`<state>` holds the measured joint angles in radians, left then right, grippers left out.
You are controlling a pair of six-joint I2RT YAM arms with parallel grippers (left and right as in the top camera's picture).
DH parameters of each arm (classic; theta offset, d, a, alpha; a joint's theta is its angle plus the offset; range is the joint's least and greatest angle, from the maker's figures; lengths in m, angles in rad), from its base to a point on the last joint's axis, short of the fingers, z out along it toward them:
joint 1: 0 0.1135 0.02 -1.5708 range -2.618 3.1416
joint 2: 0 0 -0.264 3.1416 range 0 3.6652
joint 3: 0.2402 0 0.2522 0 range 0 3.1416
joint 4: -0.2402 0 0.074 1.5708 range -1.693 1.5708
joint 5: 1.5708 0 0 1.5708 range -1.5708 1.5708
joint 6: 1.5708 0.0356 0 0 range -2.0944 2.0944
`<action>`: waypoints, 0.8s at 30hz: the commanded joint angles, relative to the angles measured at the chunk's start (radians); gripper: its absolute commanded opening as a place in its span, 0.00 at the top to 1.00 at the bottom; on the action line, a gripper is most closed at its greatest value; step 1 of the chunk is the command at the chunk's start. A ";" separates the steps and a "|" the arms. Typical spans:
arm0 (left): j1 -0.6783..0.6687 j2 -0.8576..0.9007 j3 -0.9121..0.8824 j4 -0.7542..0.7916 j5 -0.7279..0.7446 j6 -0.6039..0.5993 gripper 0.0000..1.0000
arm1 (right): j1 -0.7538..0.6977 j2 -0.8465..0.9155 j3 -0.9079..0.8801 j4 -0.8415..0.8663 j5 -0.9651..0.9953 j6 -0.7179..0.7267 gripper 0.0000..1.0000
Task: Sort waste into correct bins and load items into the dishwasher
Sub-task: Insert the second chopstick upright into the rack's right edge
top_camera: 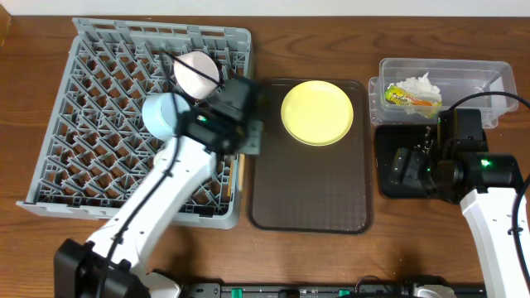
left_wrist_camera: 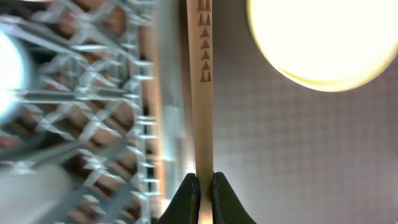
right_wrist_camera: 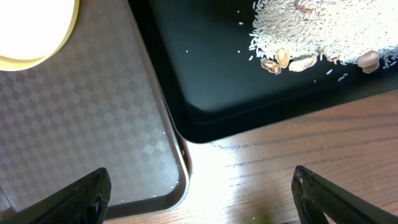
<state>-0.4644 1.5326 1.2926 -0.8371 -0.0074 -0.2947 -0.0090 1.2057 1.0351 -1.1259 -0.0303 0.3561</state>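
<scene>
Overhead: left arm [top_camera: 170, 186] stretches diagonally from the near edge, wrist over the right wall of the grey rack [top_camera: 91, 124]. Right arm [top_camera: 493, 207] bends left over the black tray [top_camera: 387, 184]. In the rack: at least three dishes, among them a white bowl [top_camera: 197, 73] and a light-blue bowl [top_camera: 164, 114]. One yellow plate [top_camera: 317, 112] sits on the brown serving tray [top_camera: 310, 194]. Clear tub [top_camera: 480, 74] holds one wrapper [top_camera: 411, 98] and one tissue [top_camera: 423, 83].

Left wrist: left gripper [left_wrist_camera: 203, 186] is clenched on a wooden chopstick [left_wrist_camera: 202, 93]; whether it is one stick or two, cannot tell.

Right wrist: right gripper [right_wrist_camera: 202, 196] is spread wide, holding nothing. One pile of rice and nut shells lies in the black tray.
</scene>
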 commanded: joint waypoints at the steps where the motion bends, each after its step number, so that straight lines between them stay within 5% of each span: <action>1: 0.077 0.026 0.006 -0.007 -0.016 0.086 0.94 | -0.007 -0.011 0.018 0.000 -0.005 -0.005 0.09; 12: 0.145 0.116 0.003 0.023 -0.001 0.129 0.94 | -0.008 -0.011 0.018 0.000 -0.004 -0.005 0.09; 18: 0.145 0.116 0.006 0.027 -0.002 0.130 0.69 | -0.008 -0.011 0.018 -0.001 -0.005 -0.005 0.09; 24: 0.133 0.043 0.040 0.036 0.052 0.153 0.55 | -0.008 -0.011 0.018 -0.001 -0.004 -0.005 0.09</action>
<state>-0.3241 1.6352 1.2930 -0.8074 0.0025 -0.1703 -0.0090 1.2057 1.0351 -1.1290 -0.0299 0.3557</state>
